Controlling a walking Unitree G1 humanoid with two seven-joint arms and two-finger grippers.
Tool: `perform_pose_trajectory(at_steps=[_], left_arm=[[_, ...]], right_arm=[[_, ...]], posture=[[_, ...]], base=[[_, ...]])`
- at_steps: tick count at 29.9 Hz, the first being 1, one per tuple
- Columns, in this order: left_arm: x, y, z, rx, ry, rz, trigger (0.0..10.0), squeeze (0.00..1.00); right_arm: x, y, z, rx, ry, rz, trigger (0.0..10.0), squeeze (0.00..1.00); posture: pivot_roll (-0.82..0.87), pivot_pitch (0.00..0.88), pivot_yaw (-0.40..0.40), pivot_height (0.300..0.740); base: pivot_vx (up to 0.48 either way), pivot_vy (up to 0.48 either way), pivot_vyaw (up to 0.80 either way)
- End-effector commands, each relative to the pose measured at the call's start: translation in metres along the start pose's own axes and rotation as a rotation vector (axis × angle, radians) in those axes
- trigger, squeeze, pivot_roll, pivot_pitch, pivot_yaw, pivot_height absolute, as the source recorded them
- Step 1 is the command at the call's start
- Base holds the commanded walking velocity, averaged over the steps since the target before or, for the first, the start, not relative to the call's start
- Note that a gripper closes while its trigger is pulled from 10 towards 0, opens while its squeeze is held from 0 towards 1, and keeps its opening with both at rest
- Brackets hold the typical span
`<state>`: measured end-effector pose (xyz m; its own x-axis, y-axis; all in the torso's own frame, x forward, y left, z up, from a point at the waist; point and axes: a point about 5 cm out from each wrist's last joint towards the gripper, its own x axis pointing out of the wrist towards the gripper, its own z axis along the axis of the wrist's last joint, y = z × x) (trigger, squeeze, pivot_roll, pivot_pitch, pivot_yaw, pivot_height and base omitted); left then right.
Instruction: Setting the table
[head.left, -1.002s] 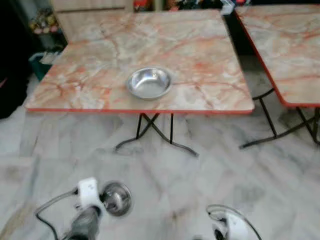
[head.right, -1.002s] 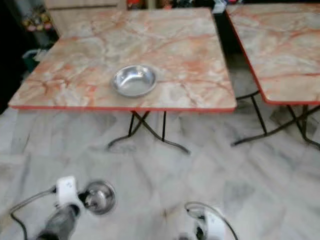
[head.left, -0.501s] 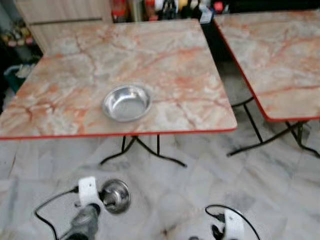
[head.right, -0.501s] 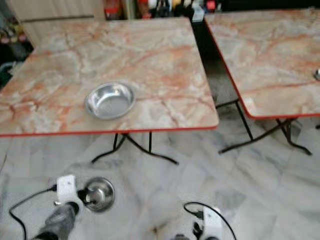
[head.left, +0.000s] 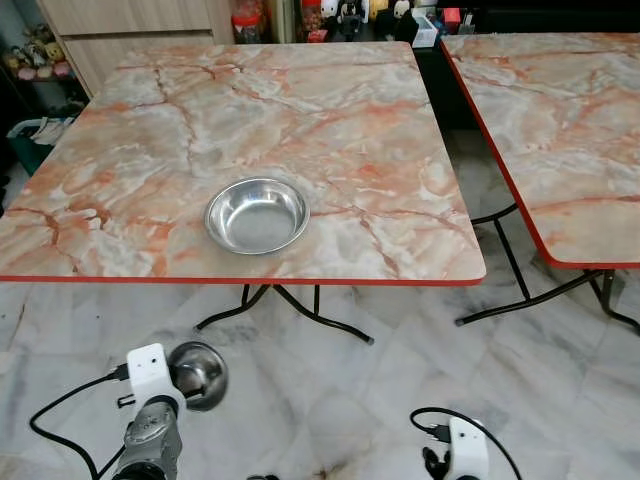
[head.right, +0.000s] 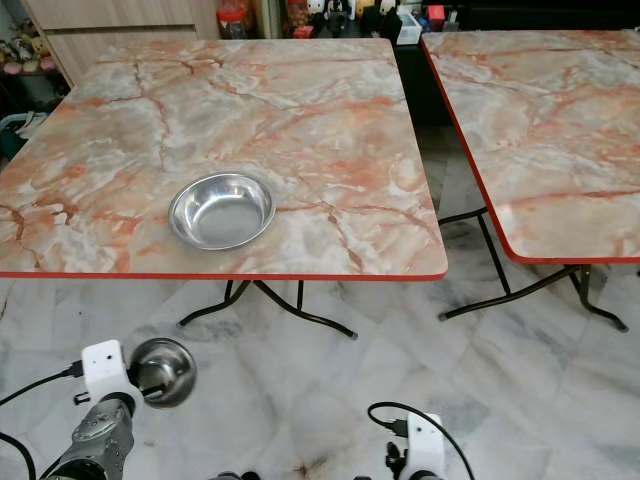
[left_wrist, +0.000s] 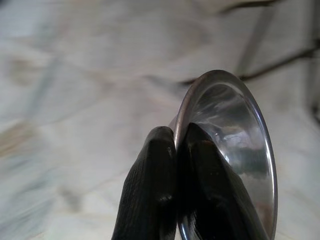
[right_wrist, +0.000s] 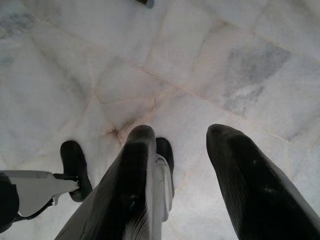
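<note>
A: Largest first. Table (head.left: 330, 120): square, orange-veined marble top, red edge, black folding legs. A second table (head.left: 560, 130) of the same make stands just beside it, on the robot's right. White marble floor (head.left: 330, 390) below.

B: Task item?

A: Shiny steel bowl (head.left: 257, 214), round and shallow, upright near the front edge of the first table. A second, smaller steel bowl (head.left: 198, 375) hangs low over the floor, before the table, in the left gripper (left_wrist: 176, 150).

B: Finger state?

A: Left fingers (left_wrist: 150, 195) pinched on that bowl's rim; the wrist view shows one inside, one outside. Right gripper (right_wrist: 190, 150): fingers (right_wrist: 137, 170) spread apart, nothing between them, pointing at the floor.
</note>
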<state>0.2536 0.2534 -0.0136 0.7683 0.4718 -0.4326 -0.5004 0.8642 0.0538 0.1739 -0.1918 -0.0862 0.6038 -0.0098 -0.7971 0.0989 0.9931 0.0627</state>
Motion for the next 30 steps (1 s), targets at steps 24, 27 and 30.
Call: perform_pose_trajectory(at_steps=[24, 27, 30], left_arm=[[-0.008, 0.019, 0.221, 0.173, -0.947, 0.311, 10.0, 0.00], [-0.019, -0.015, 0.247, 0.130, -1.021, 0.138, 10.0, 0.00], [-0.020, -0.046, 0.248, 0.012, -0.943, -0.103, 10.0, 0.00]], right_arm=[[-0.002, 0.007, -0.014, -0.010, 0.048, 0.019, 10.0, 0.00], [-0.003, 0.006, -0.018, -0.007, 0.057, 0.015, 10.0, 0.00], [-0.004, 0.005, -0.022, -0.002, 0.065, 0.011, 10.0, 0.00]], posture=[[-0.02, 0.146, 0.012, 0.740], [-0.02, 0.139, 0.013, 0.740], [-0.02, 0.135, 0.014, 0.740]], base=[[0.000, 0.000, 0.00], [0.000, 0.000, 0.00], [0.000, 0.000, 0.00]])
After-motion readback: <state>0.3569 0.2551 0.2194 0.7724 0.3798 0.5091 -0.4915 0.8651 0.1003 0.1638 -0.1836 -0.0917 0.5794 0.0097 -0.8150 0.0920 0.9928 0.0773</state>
